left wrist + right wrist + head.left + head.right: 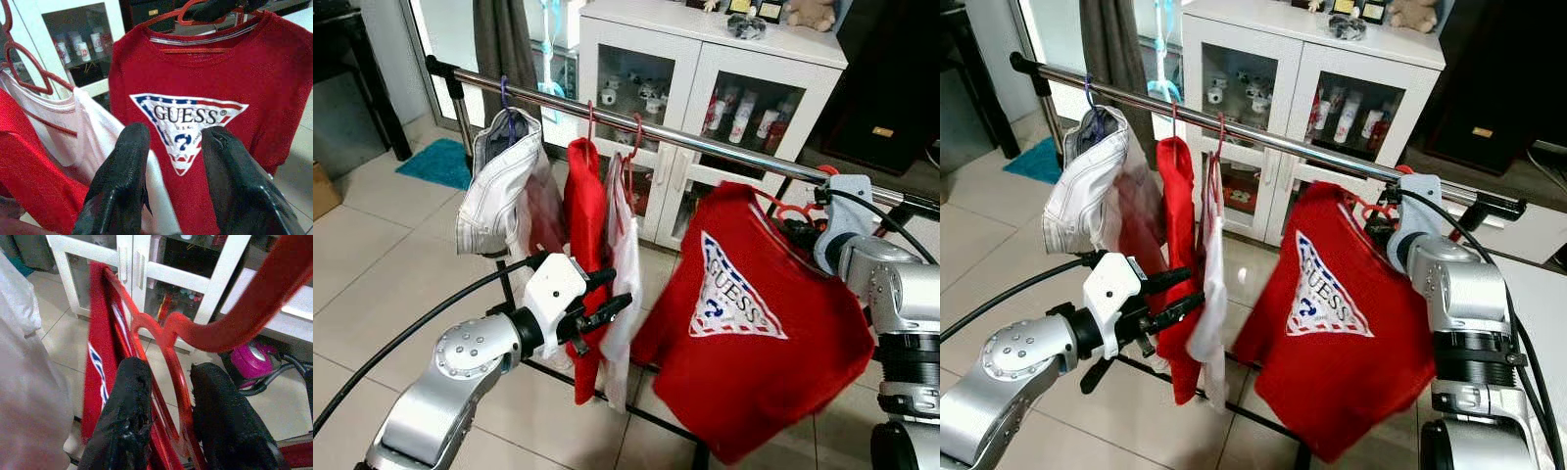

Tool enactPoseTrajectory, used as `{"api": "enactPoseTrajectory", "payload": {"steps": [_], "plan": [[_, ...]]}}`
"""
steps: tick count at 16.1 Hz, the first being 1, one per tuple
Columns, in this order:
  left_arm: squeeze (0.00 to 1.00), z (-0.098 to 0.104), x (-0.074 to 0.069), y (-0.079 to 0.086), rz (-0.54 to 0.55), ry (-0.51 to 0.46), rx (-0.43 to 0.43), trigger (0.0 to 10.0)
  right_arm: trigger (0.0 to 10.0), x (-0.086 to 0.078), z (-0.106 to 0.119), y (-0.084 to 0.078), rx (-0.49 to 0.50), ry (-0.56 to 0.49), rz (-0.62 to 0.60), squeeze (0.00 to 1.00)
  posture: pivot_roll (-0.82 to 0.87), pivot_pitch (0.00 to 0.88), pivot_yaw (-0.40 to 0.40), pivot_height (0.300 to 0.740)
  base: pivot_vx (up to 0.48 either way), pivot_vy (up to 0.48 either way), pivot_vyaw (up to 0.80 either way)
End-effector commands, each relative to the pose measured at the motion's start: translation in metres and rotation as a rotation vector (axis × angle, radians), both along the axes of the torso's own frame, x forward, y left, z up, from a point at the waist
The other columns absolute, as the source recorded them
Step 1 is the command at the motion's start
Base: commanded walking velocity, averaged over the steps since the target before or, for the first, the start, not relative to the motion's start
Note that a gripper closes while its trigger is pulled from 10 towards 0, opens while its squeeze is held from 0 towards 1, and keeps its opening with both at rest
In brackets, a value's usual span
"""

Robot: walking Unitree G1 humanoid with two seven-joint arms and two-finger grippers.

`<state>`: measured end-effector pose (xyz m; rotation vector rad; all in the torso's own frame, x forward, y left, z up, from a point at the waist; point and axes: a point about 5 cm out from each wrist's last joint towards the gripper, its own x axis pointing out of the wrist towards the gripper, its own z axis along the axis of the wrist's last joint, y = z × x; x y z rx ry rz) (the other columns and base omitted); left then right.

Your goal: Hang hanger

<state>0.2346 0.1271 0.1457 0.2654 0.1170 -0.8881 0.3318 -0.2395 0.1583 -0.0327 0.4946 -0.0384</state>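
1. Right gripper, at mid-right of the head views, clamped the red hanger carrying the red shirt just below the rail.
2. Left gripper, lower left, held nothing, fingers parted.

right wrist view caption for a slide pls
Right tool straddling the red plastic hanger carrying the red logo t-shirt, before a white glass-door cabinet.

1 long chrome clothes rail carries 4 garments: 1 white denim piece, 1 plain red top, 1 pale pink top and 1 red GUESS T-shirt. Above them, 4 plastic hangers show: 1 blue, 3 red. Behind the rail stands 1 white glass-door cabinet; 1 teal floor mat lies beyond its left end.
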Motion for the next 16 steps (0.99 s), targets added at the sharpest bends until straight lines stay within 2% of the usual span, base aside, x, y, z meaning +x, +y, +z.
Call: {"api": "enactPoseTrajectory", "payload": {"steps": [1,2,12,16], "plan": [[0.0,0.001,-0.002,-0.004,-0.013,-0.01,0.007,10.0,7.1,-0.003,0.0,-0.002,0.005,0.006,-0.001,0.0,-0.11,0.0,-0.113,0.74,0.0,0.0,0.0],[0.0,0.001,-0.002,-0.004,-0.013,-0.011,0.008,10.0,0.0,-0.002,0.0,-0.002,0.019,0.0,-0.003,0.0,-0.11,0.0,-0.113,0.74,0.0,0.0,0.0],[0.0,0.003,0.001,-0.001,-0.001,-0.018,0.011,10.0,0.0,-0.003,0.003,0.006,0.037,-0.037,0.022,0.0,-0.1,0.0,-0.104,0.74,0.0,0.0,0.0],[0.0,0.004,0.001,0.003,0.015,-0.022,0.006,10.0,0.0,-0.008,0.003,0.021,0.072,-0.057,0.035,0.0,-0.1,0.0,-0.097,0.74,0.0,0.0,0.0]]}}
